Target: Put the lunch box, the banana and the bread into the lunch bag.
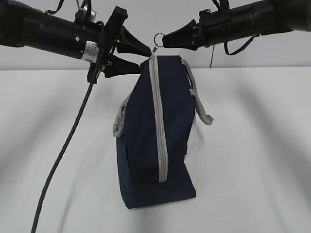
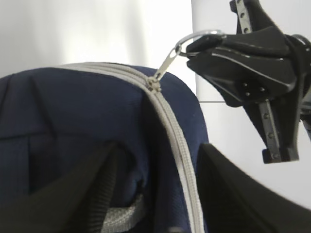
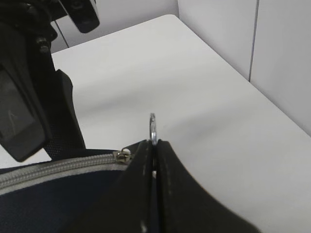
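- One lunch bag (image 1: 146,131) in my views: navy fabric, standing upright on the white tabletop (image 1: 252,160), roughly at its middle.
- One grey zipper (image 1: 158,121) runs up the end facing the exterior camera and over the top; it appears closed along all the length I can see.
- One ring pull (image 1: 158,39) stands above the bag's top edge, its slider (image 2: 154,85) at the crown.
- Two grey strap handles counted: one (image 1: 120,119) hangs on the left flank, one (image 1: 199,99) on the right.
- Lunch box, banana and bread: none visible in any view.
- Right pincer (image 1: 165,40): fingers pressed together, pinching the ring pull, just above the bag's top edge.
- Left pincer (image 1: 143,57): fingers spread, holding nothing, level with the bag's top left corner, one fingertip above it and one beside it; whether it touches the fabric, I cannot tell.
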You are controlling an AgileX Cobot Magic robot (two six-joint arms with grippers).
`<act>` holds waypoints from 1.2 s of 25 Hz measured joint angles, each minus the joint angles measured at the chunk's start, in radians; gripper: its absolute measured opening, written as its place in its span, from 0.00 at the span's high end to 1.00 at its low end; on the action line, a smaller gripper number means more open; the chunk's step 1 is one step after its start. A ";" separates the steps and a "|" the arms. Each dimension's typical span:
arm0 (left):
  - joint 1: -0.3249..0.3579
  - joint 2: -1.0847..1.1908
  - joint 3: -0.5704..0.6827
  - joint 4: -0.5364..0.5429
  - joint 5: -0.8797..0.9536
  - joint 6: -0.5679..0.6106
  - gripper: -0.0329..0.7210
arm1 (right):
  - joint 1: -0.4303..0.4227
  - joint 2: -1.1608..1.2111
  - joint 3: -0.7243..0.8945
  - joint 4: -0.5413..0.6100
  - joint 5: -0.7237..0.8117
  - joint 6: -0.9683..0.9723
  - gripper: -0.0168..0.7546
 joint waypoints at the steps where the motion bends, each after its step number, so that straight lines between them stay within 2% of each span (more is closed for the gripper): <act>1: -0.004 0.005 -0.001 0.003 -0.002 -0.012 0.45 | 0.000 0.000 0.000 0.000 0.000 0.000 1.00; 9: -0.010 0.024 -0.003 -0.008 -0.071 -0.053 0.46 | 0.000 0.000 0.000 0.000 0.000 0.000 1.00; 16: -0.010 0.028 -0.003 -0.016 -0.088 -0.060 0.62 | 0.000 0.000 0.000 0.000 0.001 0.000 1.00; 24: -0.020 0.033 -0.003 -0.016 -0.087 -0.070 0.66 | 0.000 0.000 0.000 0.000 0.002 0.000 1.00; 27: -0.032 0.042 -0.003 -0.018 -0.088 -0.074 0.72 | 0.000 0.000 0.000 0.000 0.002 0.000 1.00; 30: -0.033 0.044 -0.003 -0.022 -0.088 -0.075 0.87 | 0.000 0.000 0.000 0.000 0.002 0.000 1.00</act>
